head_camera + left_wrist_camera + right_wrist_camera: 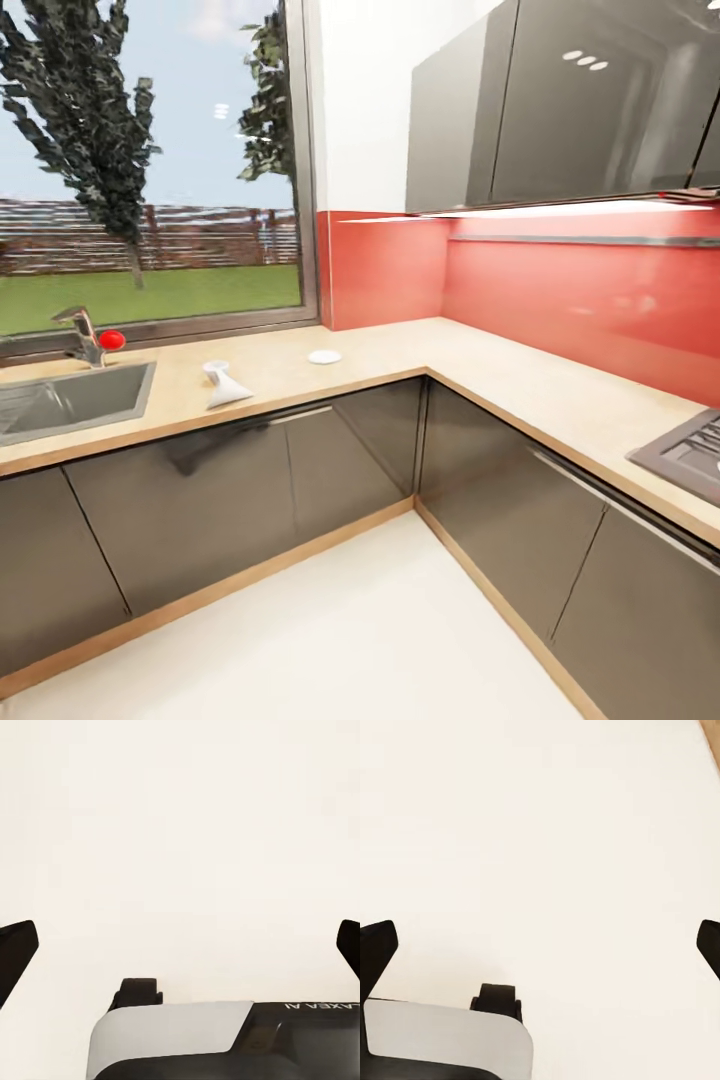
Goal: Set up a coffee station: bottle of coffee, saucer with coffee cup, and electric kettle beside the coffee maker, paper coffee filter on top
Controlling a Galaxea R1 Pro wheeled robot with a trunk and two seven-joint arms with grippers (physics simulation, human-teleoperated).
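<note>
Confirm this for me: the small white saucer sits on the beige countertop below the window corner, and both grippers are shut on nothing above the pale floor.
Not quite. The saucer does sit on the countertop below the window corner, as the head view shows. But the wrist views show the left gripper and the right gripper open, fingers spread wide, holding nothing above the pale floor.
</note>
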